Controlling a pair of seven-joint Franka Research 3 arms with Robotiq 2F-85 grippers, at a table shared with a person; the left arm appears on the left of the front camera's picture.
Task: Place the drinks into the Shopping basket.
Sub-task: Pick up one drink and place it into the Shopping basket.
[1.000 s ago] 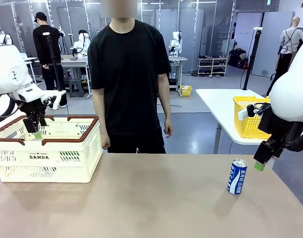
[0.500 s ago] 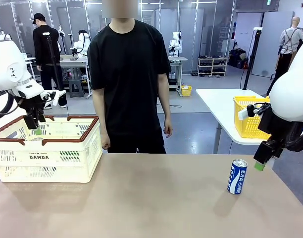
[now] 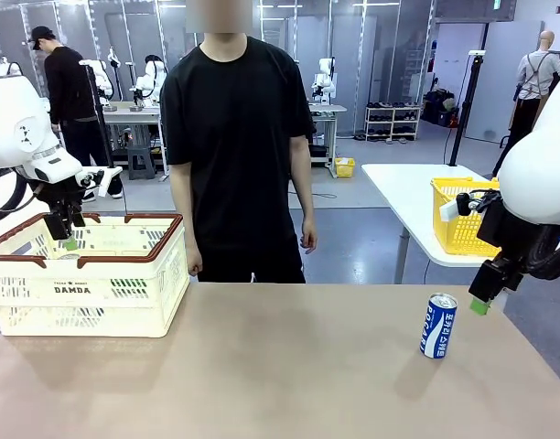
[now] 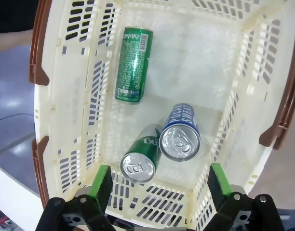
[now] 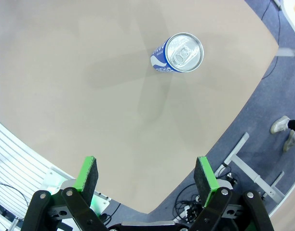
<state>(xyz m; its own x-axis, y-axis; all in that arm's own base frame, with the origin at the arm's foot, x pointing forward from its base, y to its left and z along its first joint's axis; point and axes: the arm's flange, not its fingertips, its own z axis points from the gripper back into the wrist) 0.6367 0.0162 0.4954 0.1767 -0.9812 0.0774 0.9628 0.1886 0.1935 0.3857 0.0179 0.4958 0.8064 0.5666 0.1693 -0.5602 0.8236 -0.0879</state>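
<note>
The cream Shopping basket with a reddish-brown rim stands at the table's left. My left gripper hovers over it, open and empty. The left wrist view looks down into the basket: a green can lies on its side, a second green can leans beside a blue and white can, all below my open left gripper. Another blue and white can stands upright at the table's right. My right gripper hangs open just right of and above it; the right wrist view shows this can well ahead of the gripper.
A person in a black shirt stands at the far side of the table, hands down. A yellow mesh basket sits on a white table behind at right. The table's brown middle lies between basket and can.
My left gripper stayed almost still above the basket between the earliest frame and now. The right arm and the standing can have not moved.
</note>
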